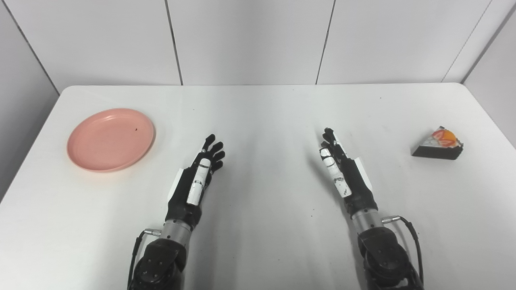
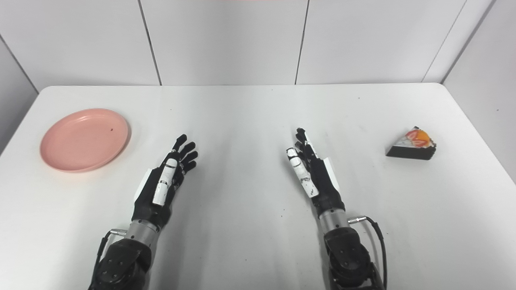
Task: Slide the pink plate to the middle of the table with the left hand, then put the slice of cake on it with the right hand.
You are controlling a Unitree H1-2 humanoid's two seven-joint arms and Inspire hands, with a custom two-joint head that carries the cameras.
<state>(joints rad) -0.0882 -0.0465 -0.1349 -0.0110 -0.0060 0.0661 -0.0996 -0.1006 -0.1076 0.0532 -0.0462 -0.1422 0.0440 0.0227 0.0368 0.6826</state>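
Note:
A pink plate [image 1: 111, 139] lies empty on the left side of the white table [image 1: 266, 112]. A slice of cake [image 1: 438, 143] with a dark base and orange-red topping sits at the far right. My left hand [image 1: 199, 173] is open and empty, fingers straight, to the right of and nearer than the plate, apart from it. My right hand [image 1: 342, 169] is open and empty, fingers straight, well to the left of the cake. Both hands rest near the table's middle.
White wall panels [image 1: 250, 40] stand behind the table's far edge. The table's rounded far corners and side edges show at left and right.

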